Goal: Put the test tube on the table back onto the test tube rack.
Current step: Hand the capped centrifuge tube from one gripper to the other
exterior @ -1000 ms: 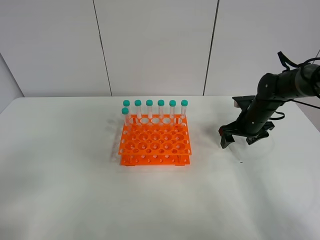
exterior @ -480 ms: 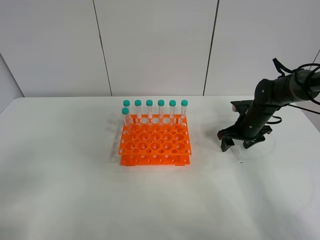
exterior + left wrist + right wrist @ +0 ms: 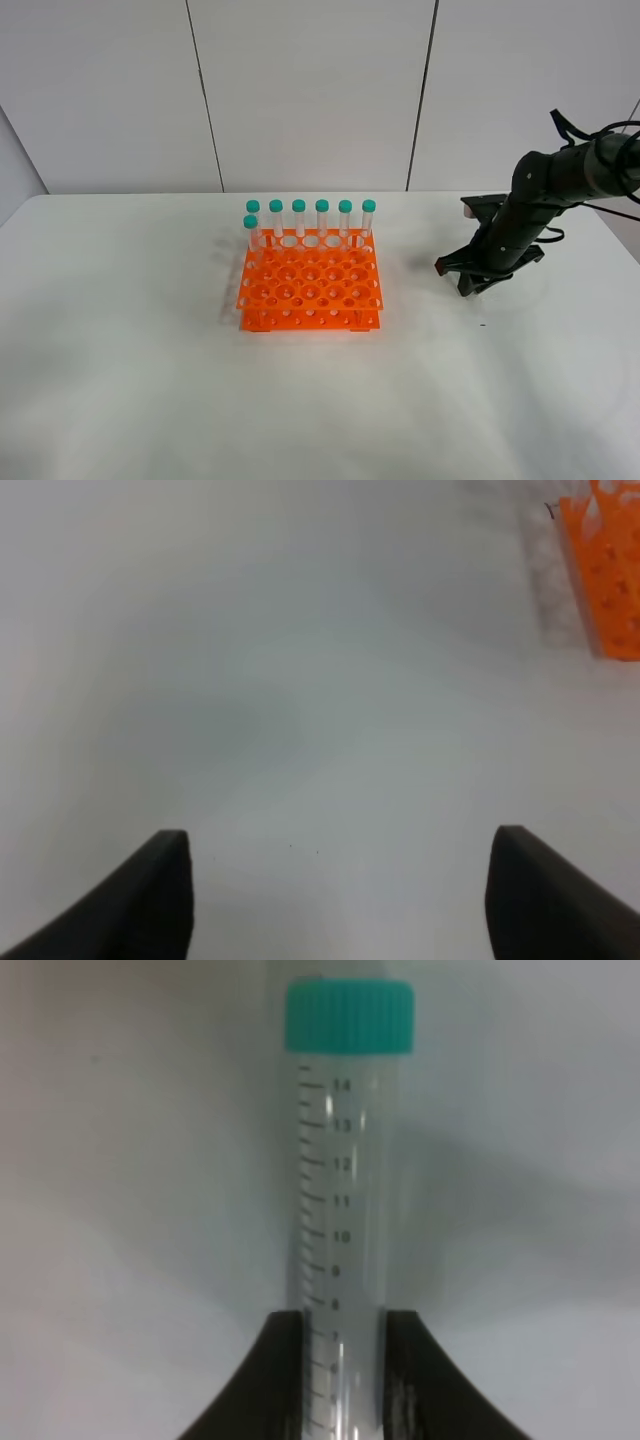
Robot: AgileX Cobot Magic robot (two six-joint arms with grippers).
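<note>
In the right wrist view, the test tube (image 3: 345,1180), clear with graduations and a teal cap, sits between my right gripper's (image 3: 340,1332) two black fingers, which press on its lower part. The white table (image 3: 120,1210) is right behind it. In the high view my right gripper (image 3: 470,279) is low over the table (image 3: 150,350), to the right of the orange test tube rack (image 3: 310,285); the tube is hidden there. My left gripper (image 3: 340,900) is open and empty over bare table, and the rack's corner (image 3: 605,570) shows far off.
Several teal-capped tubes (image 3: 310,215) stand in the rack's back row, with one more in the row in front at the left. The rack's other holes are open. The left arm is out of the high view.
My right gripper's jaws were spread wide over the table a second ago. They have closed together on the tube, and the wrist has shifted slightly back.
</note>
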